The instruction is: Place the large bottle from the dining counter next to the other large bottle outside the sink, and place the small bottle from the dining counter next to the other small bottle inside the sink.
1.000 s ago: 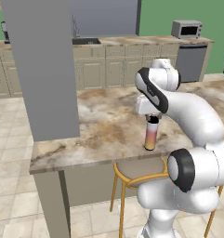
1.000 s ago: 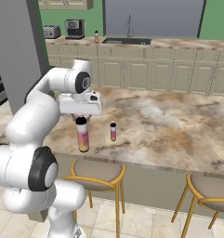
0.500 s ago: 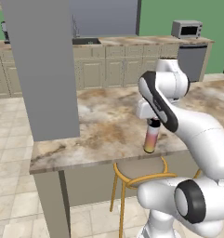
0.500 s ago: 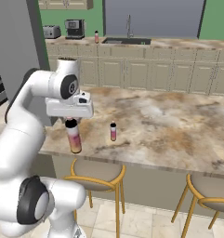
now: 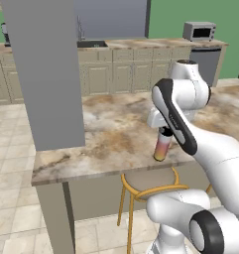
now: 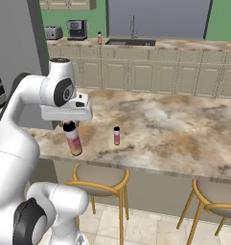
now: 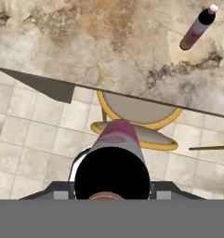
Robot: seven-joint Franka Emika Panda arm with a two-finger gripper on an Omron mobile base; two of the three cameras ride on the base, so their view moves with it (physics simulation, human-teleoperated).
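The large bottle (image 6: 73,139), black on top and fading pink to yellow, hangs upright at the dining counter's (image 6: 174,127) front edge. My gripper (image 6: 69,126) is shut on its upper part; the left base view shows the same gripper (image 5: 165,132) and bottle (image 5: 161,148). In the hand view the bottle's black cap (image 7: 112,175) sits between the fingers, over a stool. The small bottle (image 6: 117,135) stands on the counter just to the right, as the small bottle (image 7: 196,30) in the hand view. The sink (image 6: 131,42) lies in the back counter, with another bottle (image 6: 99,38) left of it.
Yellow-framed stools (image 6: 100,177) (image 6: 215,198) stand under the counter's front edge. A grey pillar (image 5: 44,74) rises at the counter's left end. A toaster (image 6: 53,32) and coffee machine (image 6: 77,29) stand on the back counter, a microwave (image 5: 199,31) at its other end.
The arm has swung its elbow round, and the gripper with the large bottle has moved a little toward the counter's front edge. The small bottle has stayed put.
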